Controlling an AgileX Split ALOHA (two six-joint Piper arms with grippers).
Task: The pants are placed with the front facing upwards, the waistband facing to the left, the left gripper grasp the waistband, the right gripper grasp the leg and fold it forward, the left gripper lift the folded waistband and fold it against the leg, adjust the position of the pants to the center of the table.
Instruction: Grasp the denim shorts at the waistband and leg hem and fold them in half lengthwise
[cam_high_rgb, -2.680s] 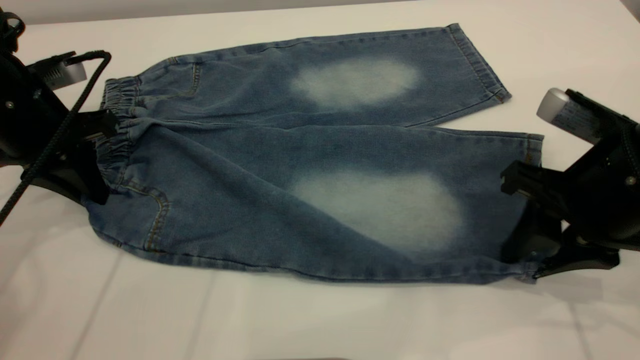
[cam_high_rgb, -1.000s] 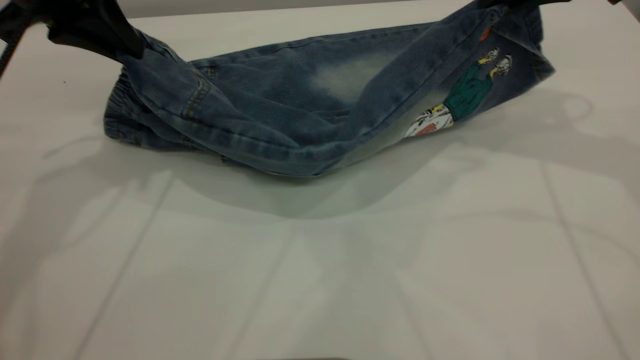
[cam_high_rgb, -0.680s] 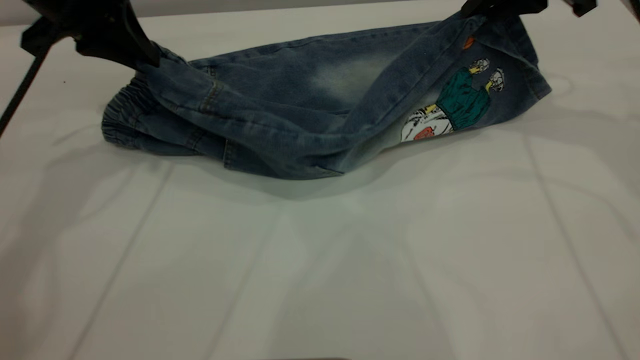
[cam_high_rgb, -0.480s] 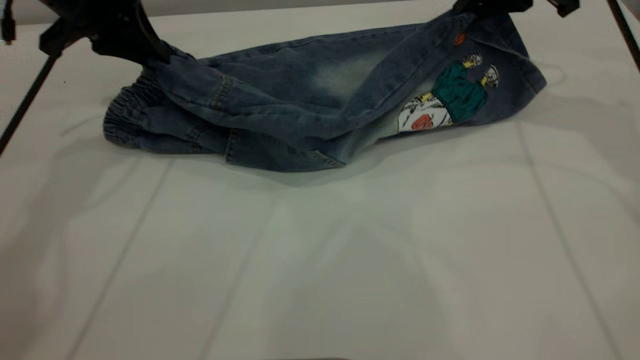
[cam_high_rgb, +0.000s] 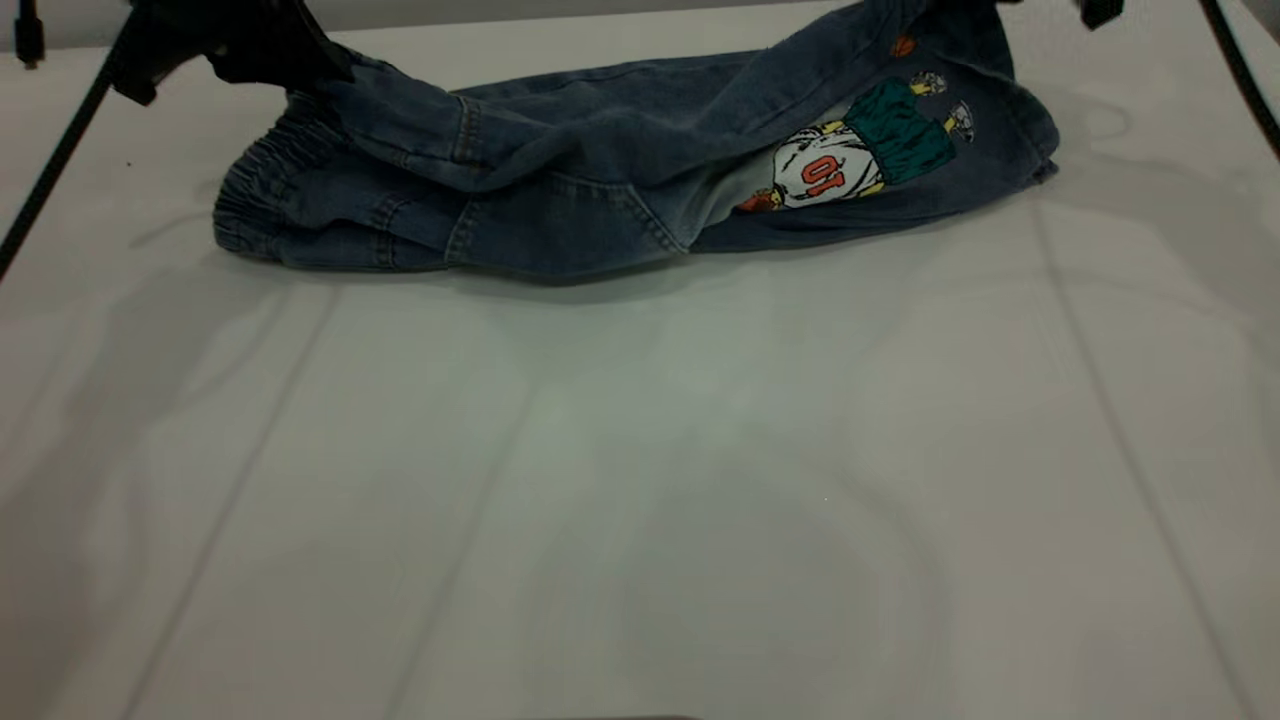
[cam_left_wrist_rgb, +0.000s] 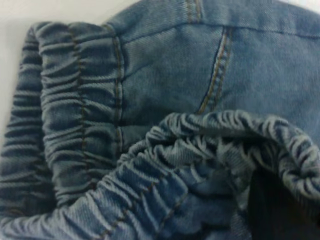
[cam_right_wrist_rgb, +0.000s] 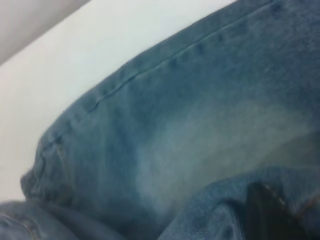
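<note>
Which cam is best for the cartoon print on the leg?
Exterior view: the cartoon print, a figure in a white jersey and green shorts, faces the camera on the folded-over leg. Left wrist view shows only the gathered waistband; right wrist view only plain faded denim.

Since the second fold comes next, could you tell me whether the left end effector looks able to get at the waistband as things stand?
Probably yes: the left end effector looks shut on the waistband, holding part of it above the table.

Only legible text: red "10" on the white jersey of the cartoon print (cam_high_rgb: 830, 172), on the turned-over leg (cam_high_rgb: 930, 150), 1 o'clock of frame.
</note>
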